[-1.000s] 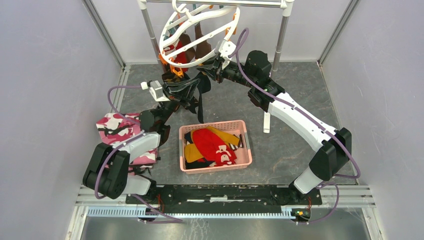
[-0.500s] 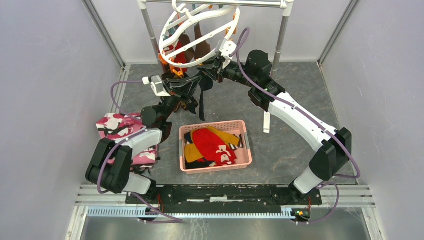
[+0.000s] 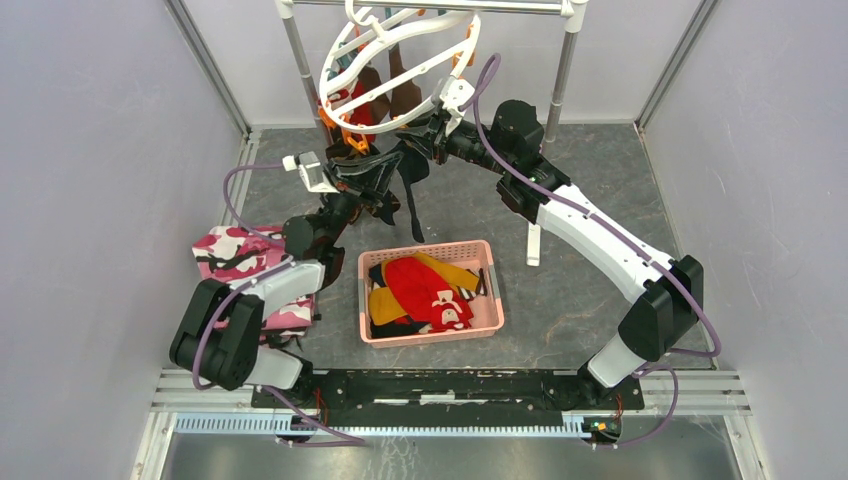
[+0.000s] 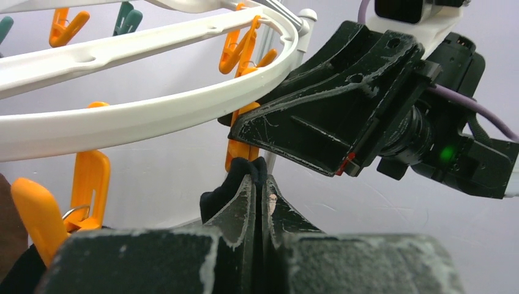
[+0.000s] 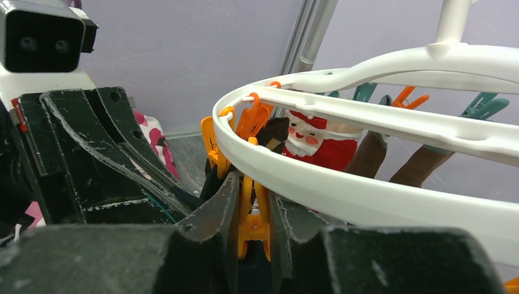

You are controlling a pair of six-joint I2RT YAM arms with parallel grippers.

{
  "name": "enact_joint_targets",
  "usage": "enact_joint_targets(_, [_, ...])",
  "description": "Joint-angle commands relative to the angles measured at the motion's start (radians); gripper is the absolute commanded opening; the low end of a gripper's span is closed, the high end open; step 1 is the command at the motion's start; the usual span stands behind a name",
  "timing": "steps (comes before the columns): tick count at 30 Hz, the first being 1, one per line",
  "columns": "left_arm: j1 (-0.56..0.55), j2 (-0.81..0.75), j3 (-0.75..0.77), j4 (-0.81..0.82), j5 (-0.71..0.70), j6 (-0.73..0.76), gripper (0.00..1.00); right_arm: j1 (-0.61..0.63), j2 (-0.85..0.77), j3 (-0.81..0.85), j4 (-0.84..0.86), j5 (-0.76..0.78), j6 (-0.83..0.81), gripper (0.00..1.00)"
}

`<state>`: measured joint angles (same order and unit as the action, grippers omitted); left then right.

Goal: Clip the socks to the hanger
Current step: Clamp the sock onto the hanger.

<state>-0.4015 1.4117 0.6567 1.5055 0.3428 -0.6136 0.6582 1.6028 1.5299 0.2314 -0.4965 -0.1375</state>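
Under the white plastic round hanger, left gripper clenched on a soft black sock, right gripper squeezing a dangling orange plastic clip, red and mustard socks in a pink plastic basket

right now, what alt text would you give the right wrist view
The right gripper squeezes an orange clip hanging under the ring of the white hanger. The left gripper sits close beside it on the left, and a red Santa sock and brown socks hang from clips behind.
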Motion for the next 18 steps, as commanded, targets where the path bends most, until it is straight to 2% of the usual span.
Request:
enact_joint_targets(1, [-0.003, -0.058, -0.023, 0.231, -0.061, -0.056, 0.02, 0.005, -0.019, 0.026, -0.005, -0.007, 0.027, 0.0])
enact_joint_targets(18, [-0.011, 0.026, 0.02, 0.232, -0.073, -0.212, 0.02, 0.004, -0.019, 0.019, 0.003, -0.006, 0.056, 0.0])
